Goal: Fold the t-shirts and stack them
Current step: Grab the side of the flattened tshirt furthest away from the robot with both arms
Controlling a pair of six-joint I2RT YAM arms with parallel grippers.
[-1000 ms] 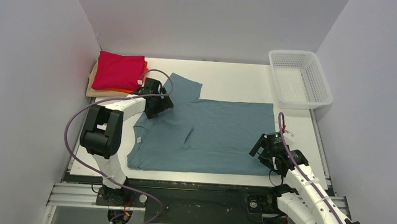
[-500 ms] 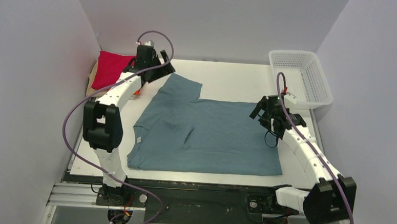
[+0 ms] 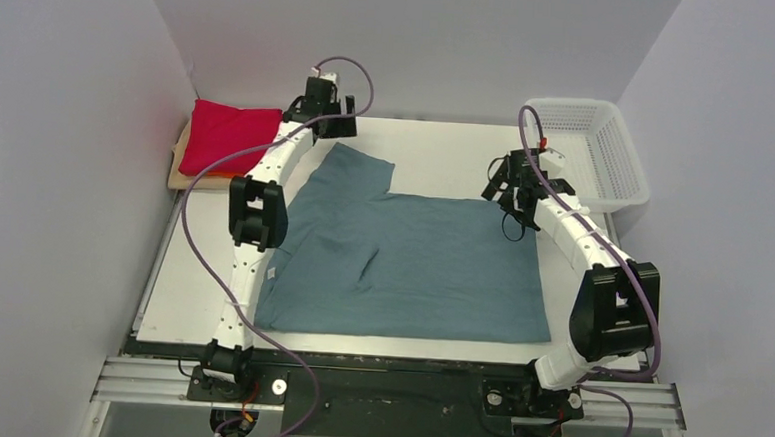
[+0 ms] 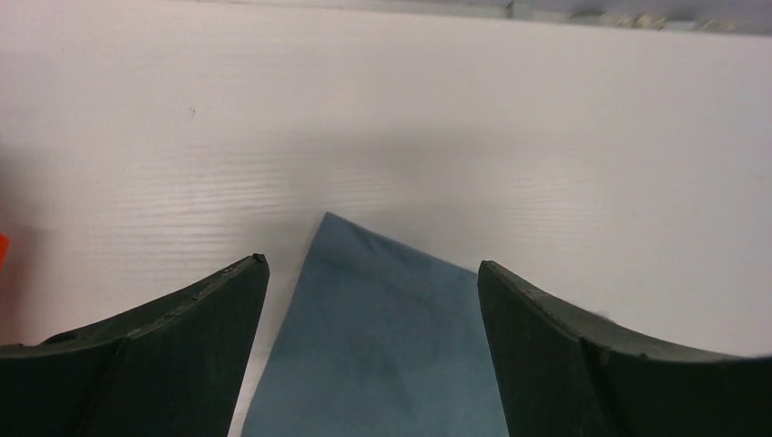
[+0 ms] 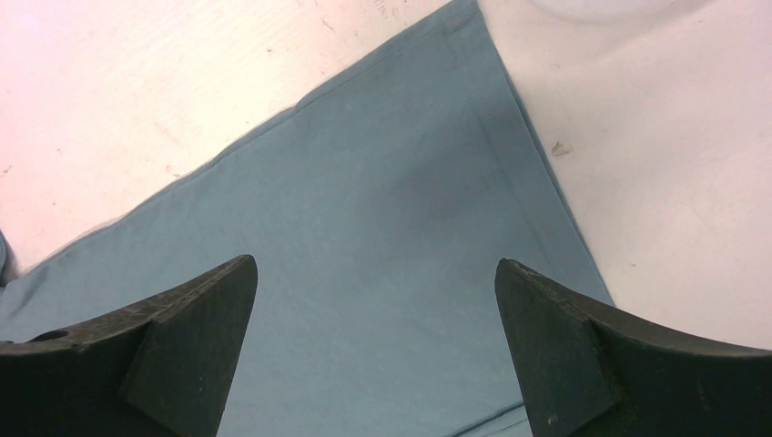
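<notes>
The teal-blue t-shirt (image 3: pixel 411 265) lies spread flat across the table, one sleeve pointing to the far left. My left gripper (image 3: pixel 330 125) is open and empty above that far sleeve tip (image 4: pixel 373 319). My right gripper (image 3: pixel 505 190) is open and empty above the shirt's far right corner (image 5: pixel 401 200). The crimson-red folded shirt (image 3: pixel 230 135) tops a stack at the far left, with an orange edge (image 3: pixel 228 174) and a beige shirt (image 3: pixel 184 174) showing under it.
A white mesh basket (image 3: pixel 587 154) stands at the far right corner. Grey walls close in the table on the left, back and right. Bare white table (image 3: pixel 447 162) lies between the sleeve and the basket.
Both arms have stretched away from me: the left gripper from the shirt's left shoulder to the far sleeve tip, the right gripper from the near right hem to the far right corner.
</notes>
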